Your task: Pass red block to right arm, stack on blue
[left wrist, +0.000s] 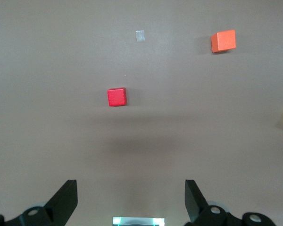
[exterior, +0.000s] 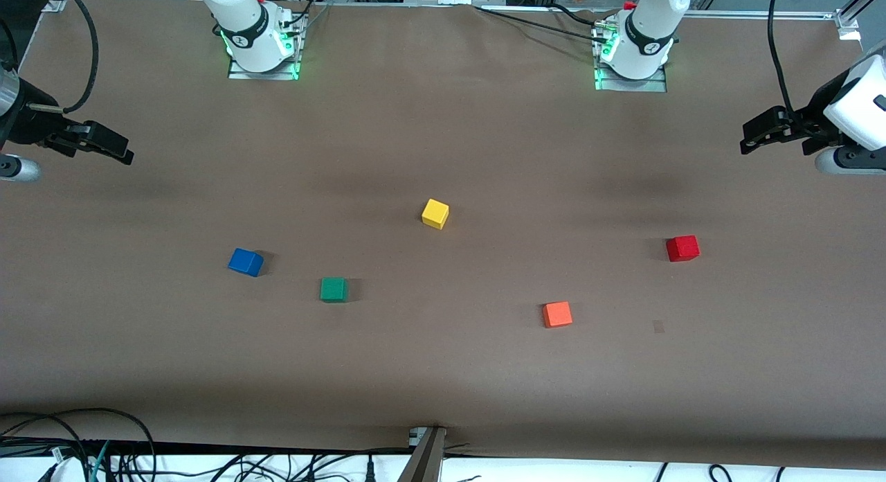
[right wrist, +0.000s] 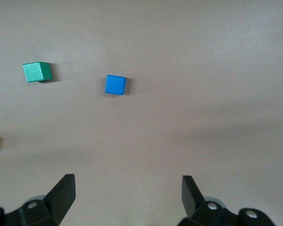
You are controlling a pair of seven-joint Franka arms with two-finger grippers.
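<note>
Step in hand, as judged: the first pickup. The left gripper (exterior: 751,139) should descend squarely over the red block (exterior: 682,248), faces aligned with the fingers, and close low enough to leave the top free for the handover. Its fingers stand wide apart, holding nothing, raised above the table's left-arm end; the red block lies apart from it, on the table, toward the orange cube (exterior: 557,314). The right gripper (exterior: 104,146) waits open, aloft at its own end, well apart from the blue block (exterior: 246,262), which lies untouched.
</note>
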